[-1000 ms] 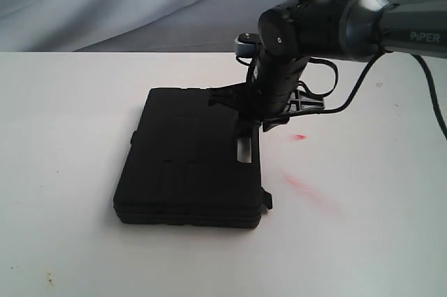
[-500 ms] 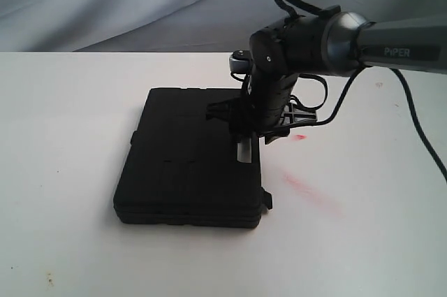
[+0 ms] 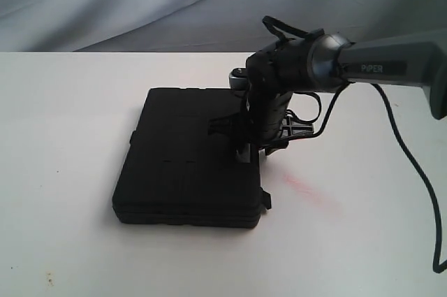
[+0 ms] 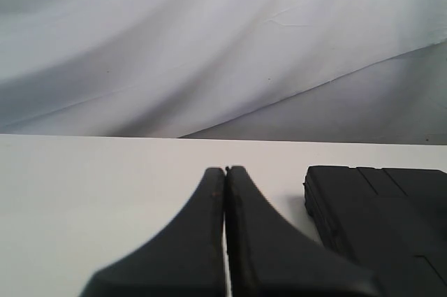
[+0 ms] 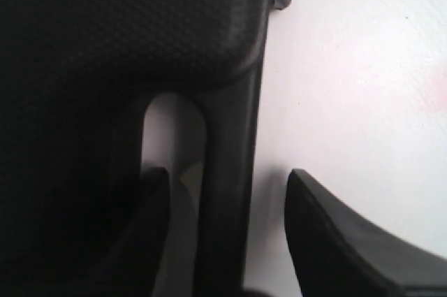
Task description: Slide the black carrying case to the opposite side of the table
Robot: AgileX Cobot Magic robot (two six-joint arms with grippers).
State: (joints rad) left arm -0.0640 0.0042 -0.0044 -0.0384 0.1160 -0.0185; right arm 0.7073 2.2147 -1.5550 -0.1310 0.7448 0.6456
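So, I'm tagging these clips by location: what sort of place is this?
Probably a robot lab or test bench, not a home: a plain white table, a grey cloth backdrop draped behind it, and a robot arm over a black case.

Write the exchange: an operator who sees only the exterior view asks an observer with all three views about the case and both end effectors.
Operator: In my exterior view, is the right end effector gripping the case?
Observer: Not yet. In the right wrist view it stands open, with the handle between its fingers and one of them inside the cut-out.
Operator: I cannot see the left end effector at all. What is it doing?
Observer: In the left wrist view the left end effector is shut and empty, above the table and apart from the case.
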